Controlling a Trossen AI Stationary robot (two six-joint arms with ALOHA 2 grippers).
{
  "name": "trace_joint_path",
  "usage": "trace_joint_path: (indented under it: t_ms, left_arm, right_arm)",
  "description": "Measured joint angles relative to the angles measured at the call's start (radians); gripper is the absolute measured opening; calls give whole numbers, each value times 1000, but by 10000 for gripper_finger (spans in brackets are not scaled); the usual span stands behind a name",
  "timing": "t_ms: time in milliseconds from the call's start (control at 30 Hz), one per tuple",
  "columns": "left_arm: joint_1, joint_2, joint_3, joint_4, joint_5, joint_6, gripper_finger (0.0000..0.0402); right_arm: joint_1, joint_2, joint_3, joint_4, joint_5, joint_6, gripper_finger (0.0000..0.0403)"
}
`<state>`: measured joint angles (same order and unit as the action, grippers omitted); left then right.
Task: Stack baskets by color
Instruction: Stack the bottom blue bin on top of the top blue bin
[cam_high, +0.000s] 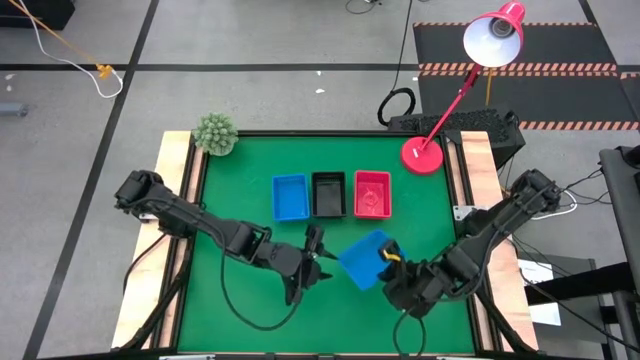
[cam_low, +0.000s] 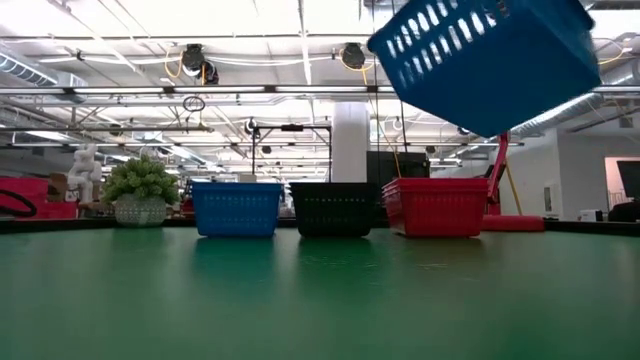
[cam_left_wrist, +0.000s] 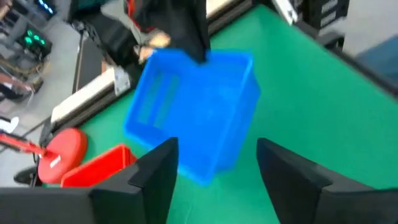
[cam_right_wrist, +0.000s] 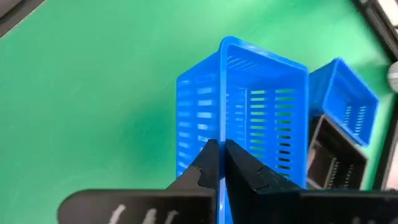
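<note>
Right tool (cam_right_wrist: 219, 158) pinches raised blue basket's (cam_right_wrist: 249, 118) rim.

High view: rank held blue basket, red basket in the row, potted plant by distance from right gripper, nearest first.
1. Held blue basket: pinched by its wall in the right gripper, raised off the mat.
2. Red basket: right end of the row, farther up the table.
3. Potted plant: far left corner.

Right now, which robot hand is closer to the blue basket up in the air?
Right. The right gripper pinches the lifted blue basket by its wall; the left gripper is open just beside it, not touching.
</note>
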<state>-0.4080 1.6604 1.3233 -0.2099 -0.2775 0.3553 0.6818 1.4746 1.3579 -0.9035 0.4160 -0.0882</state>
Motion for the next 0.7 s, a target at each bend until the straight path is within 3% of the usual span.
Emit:
trace_joint_path:
  t_ms: [233, 533, 700]
  left_arm:
    - [-35, 3, 15, 2, 0, 11, 251]
    - [-40, 16, 16, 2, 0, 34, 202]
    - [-36, 31, 14, -6, 0, 35, 194]
  right_arm:
    - [-22, -13, 0, 54, -1, -56, 0]
    - [-22, -13, 0, 142, -2, -145, 0]
    - [-41, -13, 0, 165, -1, -150, 0]
